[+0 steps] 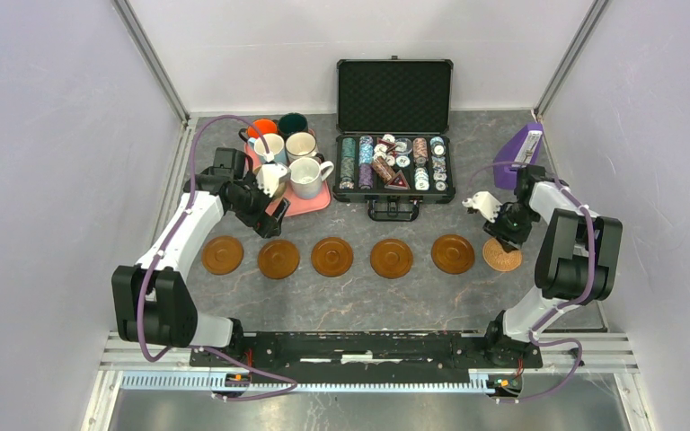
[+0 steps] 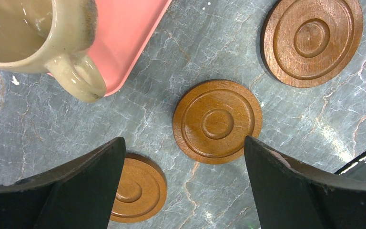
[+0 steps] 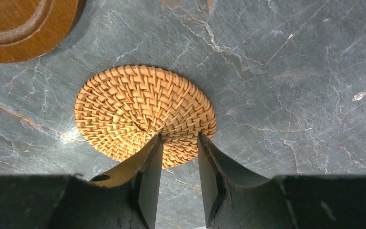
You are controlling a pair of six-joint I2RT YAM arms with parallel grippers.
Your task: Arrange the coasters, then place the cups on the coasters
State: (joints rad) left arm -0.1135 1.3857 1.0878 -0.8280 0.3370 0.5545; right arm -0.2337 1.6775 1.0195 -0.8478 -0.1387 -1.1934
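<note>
Five brown wooden coasters (image 1: 332,257) lie in a row across the table, and a tan woven coaster (image 1: 502,259) ends the row on the right. Several cups (image 1: 301,145) stand on a pink tray (image 1: 310,202) at the back left. My left gripper (image 1: 269,220) hangs open by the tray's front edge, above the table between two brown coasters (image 2: 217,121). A pale cup (image 2: 33,33) shows at the tray's (image 2: 124,38) edge. My right gripper (image 3: 180,136) hovers just over the woven coaster (image 3: 138,105), which lies flat. Its jaws stand slightly apart with nothing between them.
An open black case of poker chips (image 1: 393,166) stands at the back centre. A purple object (image 1: 517,153) sits at the back right, beside the right arm. Walls close in the table on the left, right and back.
</note>
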